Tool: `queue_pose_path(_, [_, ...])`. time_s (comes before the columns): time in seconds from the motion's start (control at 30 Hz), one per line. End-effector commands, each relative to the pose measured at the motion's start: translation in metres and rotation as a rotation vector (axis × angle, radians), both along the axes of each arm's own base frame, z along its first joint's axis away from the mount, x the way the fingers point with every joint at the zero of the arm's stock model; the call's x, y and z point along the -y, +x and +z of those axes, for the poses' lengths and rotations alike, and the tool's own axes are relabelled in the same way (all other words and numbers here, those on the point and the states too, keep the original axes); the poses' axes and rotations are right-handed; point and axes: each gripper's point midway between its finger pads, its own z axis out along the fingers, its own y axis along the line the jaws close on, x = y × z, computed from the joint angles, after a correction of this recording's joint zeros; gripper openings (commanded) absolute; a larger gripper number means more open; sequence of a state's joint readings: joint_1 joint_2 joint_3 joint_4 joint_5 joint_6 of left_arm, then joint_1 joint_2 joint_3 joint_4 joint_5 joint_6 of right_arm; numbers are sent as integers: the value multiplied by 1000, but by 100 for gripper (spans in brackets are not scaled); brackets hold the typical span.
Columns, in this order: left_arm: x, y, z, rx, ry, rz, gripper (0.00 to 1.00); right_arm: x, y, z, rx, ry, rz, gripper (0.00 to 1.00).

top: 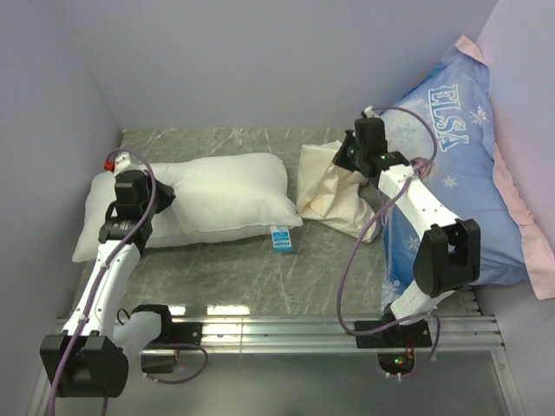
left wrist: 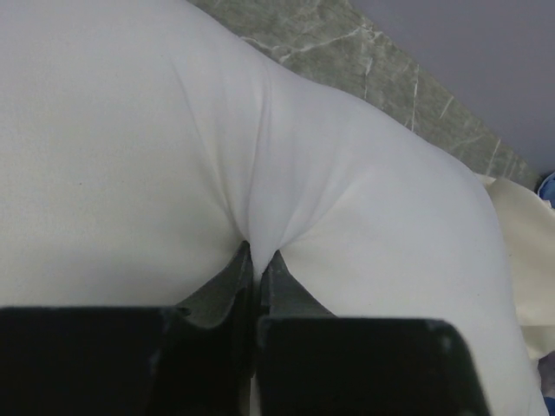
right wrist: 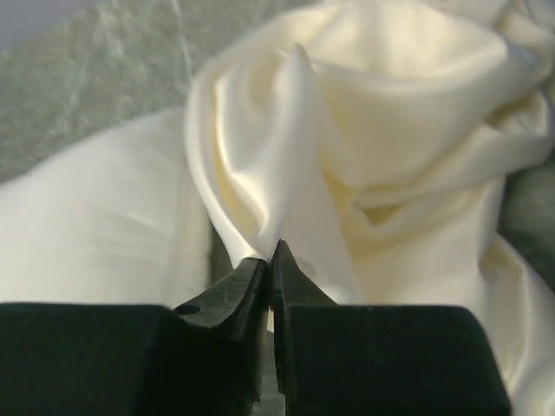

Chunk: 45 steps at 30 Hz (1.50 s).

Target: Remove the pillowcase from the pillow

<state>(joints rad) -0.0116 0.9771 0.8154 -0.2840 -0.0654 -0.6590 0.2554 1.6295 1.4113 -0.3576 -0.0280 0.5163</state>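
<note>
Toward the left edge of the desk (top: 260,286), the pillow (top: 221,195) lies flat and uncovered, with its blue tag (top: 281,238) at the side facing the near edge. The left gripper (left wrist: 257,256) is closed, pinching a fold of the pillow. Toward the far right corner, the pillowcase (top: 334,195) lies crumpled, just beside the pillow and against the Elsa-print pillow (top: 460,156). The right gripper (right wrist: 270,256) is closed on a pillowcase fold.
</note>
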Motion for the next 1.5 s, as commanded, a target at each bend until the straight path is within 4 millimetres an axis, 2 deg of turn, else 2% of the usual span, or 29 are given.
queue_pose_path(0.0, [5, 6, 8, 37, -16, -7, 11, 0, -4, 7, 89, 22, -15, 14])
queue_pose_path(0.03, [4, 5, 11, 43, -10, -7, 25, 0, -15, -6, 65, 22, 2, 23])
queue_pose_path(0.07, [3, 5, 17, 55, -4, -3, 30, -1, -20, -9, 63, 24, 8, 30])
queue_pose_path(0.1, [3, 4, 21, 61, 0, -3, 35, 0, -25, -5, 78, 30, 13, 42])
queue_pose_path(0.13, [1, 3, 24, 68, 8, 0, 48, -1, -33, -13, 64, 24, 26, 47])
queue_pose_path(0.17, [0, 1, 33, 89, 11, 4, 54, 0, -37, -13, 67, 25, 28, 49])
queue_pose_path(0.2, [0, 0, 36, 94, 11, 5, 59, 0, -41, -13, 68, 23, 32, 67])
queue_pose_path(0.23, [0, -1, 40, 103, 13, 3, 64, 3, -47, -8, 81, 24, 30, 70])
queue_pose_path(0.33, [1, -6, 57, 134, 12, 0, 70, 5, -56, 1, 97, 25, 34, 82])
queue_pose_path(0.37, [1, -8, 70, 158, 14, -1, 71, 6, -59, 3, 102, 25, 33, 87])
queue_pose_path(0.43, [1, -12, 78, 166, 32, -17, 76, 9, -66, 11, 118, 28, 28, 91])
queue_pose_path(0.47, [4, -13, 89, 184, 40, -36, 79, 11, -68, 13, 124, 26, 23, 92])
queue_pose_path(0.5, [10, -14, 94, 189, 41, -76, 82, 13, -74, 18, 142, 30, 20, 98])
queue_pose_path(0.53, [11, -15, 98, 192, 65, -97, 99, 14, -76, 21, 151, 31, 18, 99])
queue_pose_path(0.6, [11, -20, 110, 209, 69, -102, 99, 15, -85, 34, 189, 43, 21, 99])
queue_pose_path(0.73, [20, -32, 129, 279, 20, -125, 99, 15, -107, 40, 242, 60, 39, 99])
queue_pose_path(0.87, [26, -41, 130, 295, 3, -148, 99, 18, -127, 40, 270, 61, 45, 100])
queue_pose_path(0.97, [29, -50, 124, 283, 19, -179, 99, 14, -146, 33, 294, 68, 67, 100])
queue_pose_path(1.03, [33, -57, 128, 325, 39, -214, 99, 15, -157, 23, 299, 58, 66, 100])
queue_pose_path(1.07, [40, -61, 120, 324, 34, -261, 99, 11, -163, 23, 313, 55, 71, 100])
queue_pose_path(1.1, [43, -63, 119, 336, 39, -280, 99, 11, -167, 12, 297, 44, 70, 100])
queue_pose_path(1.2, [50, -70, 111, 359, 31, -321, 99, 14, -178, -3, 301, 25, 51, 100])
queue_pose_path(1.33, [46, -78, 107, 382, 54, -306, 99, 16, -184, -14, 296, 30, 49, 100])
queue_pose_path(1.43, [42, -76, 102, 358, 82, -299, 99, 20, -183, -19, 270, 1, 40, 100])
queue_pose_path(1.47, [43, -76, 95, 325, 80, -305, 99, 20, -183, -18, 271, -3, 39, 100])
